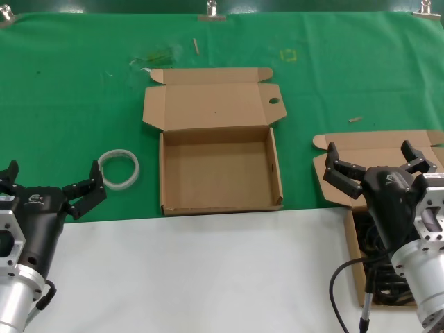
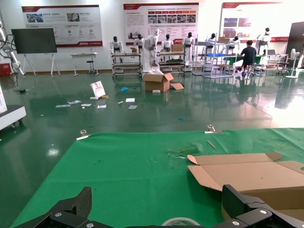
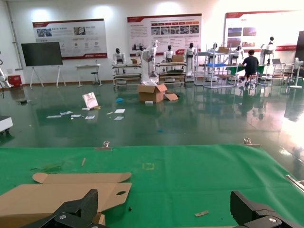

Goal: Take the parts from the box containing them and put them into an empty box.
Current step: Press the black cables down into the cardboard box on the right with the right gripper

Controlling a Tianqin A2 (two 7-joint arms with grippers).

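Parts (image 1: 378, 267): black cords lying coiled inside the right-hand carton, mostly hidden behind the right arm; plug shapes cannot be made out. Source box (image 1: 368, 149): shallow brown carton at the right edge of the head view, straddling the line where green cloth meets white table surface, its plain lid flap folded back onto the green.

Right gripper (image 1: 375, 161): hovers above the rear part of that box, in front of the lid flap, fingers spread wide apart, nothing between them. No contact with cords visible.

Empty box (image 1: 218, 170): square brown carton at centre of the green cloth (image 1: 83, 83), open, interior bare, lid flap hinged back away from the robot (oval hole through its right corner tab). Well apart from the source box.

White translucent ring (image 1: 119, 168): flat on the cloth, just left of the empty box, not touching it.

Left gripper (image 1: 52, 182): low at the left, near the cloth's front edge, fingers splayed open and holding nothing; one fingertip sits close to the ring.

Clips (image 1: 212, 12) pin the cloth's far edge. Wrist views look out over a hall floor with shelving and display boards.
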